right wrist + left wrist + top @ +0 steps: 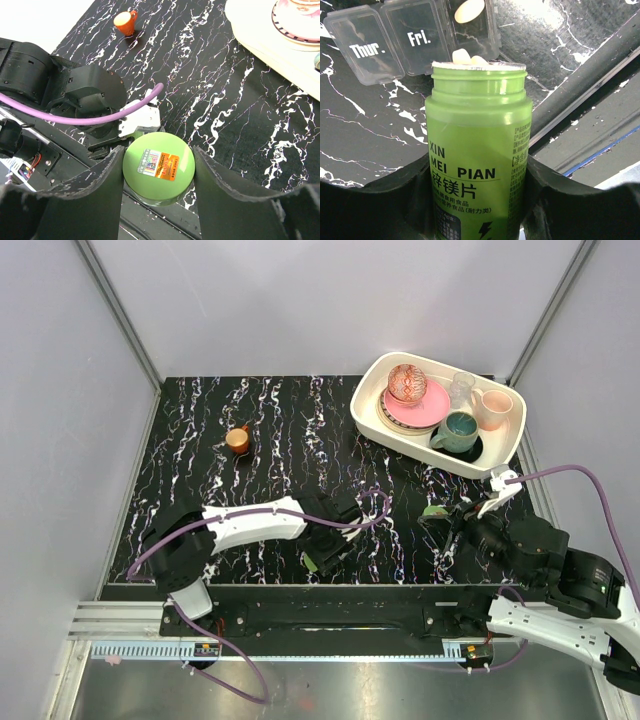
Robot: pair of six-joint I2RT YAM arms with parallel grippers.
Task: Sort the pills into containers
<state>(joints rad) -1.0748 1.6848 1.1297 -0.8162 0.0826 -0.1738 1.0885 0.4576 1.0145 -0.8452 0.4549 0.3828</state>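
My left gripper point(477, 176) is shut on a green bottle point(477, 145) with its cap off. Two white pills point(469, 58) lie at the bottle's mouth. The mouth points at the containers point(385, 37), a clear pill box with clear lids marked "Thur." and "Fri.". One pill point(469, 10) lies in the compartment past "Fri.". From above, the left gripper point(335, 525) and the bottle point(312, 562) are near the table's front edge, and the pill box is hidden. My right gripper point(159, 172) is shut on the green bottle lid point(159, 165), seen from above as the lid point(435, 511).
A white tray point(360, 412) with plates, a bowl, mugs and a glass stands at the back right. A small orange cup point(238, 439) stands at the back left. The black front rail point(330, 600) runs just below both grippers.
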